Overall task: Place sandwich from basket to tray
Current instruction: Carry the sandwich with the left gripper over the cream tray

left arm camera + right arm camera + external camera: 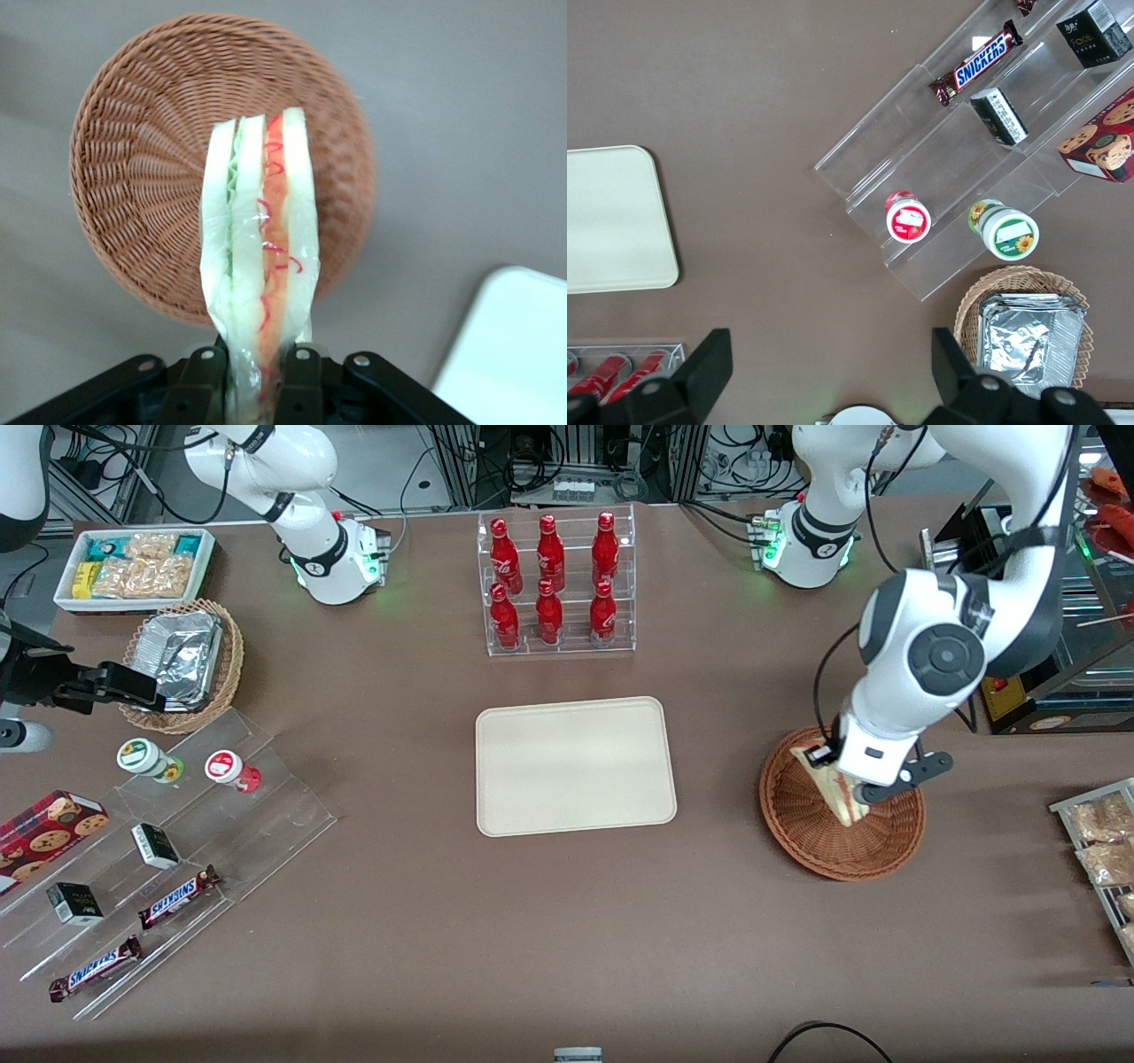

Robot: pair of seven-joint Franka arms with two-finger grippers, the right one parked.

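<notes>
The clear-wrapped triangular white-bread sandwich (261, 257) is pinched between the black two-finger gripper (259, 376) above the round reddish-brown wicker basket (133, 186); the cream rectangular tray (574, 766) is seen well apart.

Basket (142, 177) is rough woven reddish wicker. Sandwich (261, 257) sits in glossy, crinkly clear plastic wrap, pinched by the gripper (257, 376) and its matt black fingers (199, 390). Tray (574, 765) looks smooth matt cream; counter (532, 939) matt brown.

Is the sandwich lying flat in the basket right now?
No, the end effector is shut on the sandwich, holding it on edge above the basket.
</notes>
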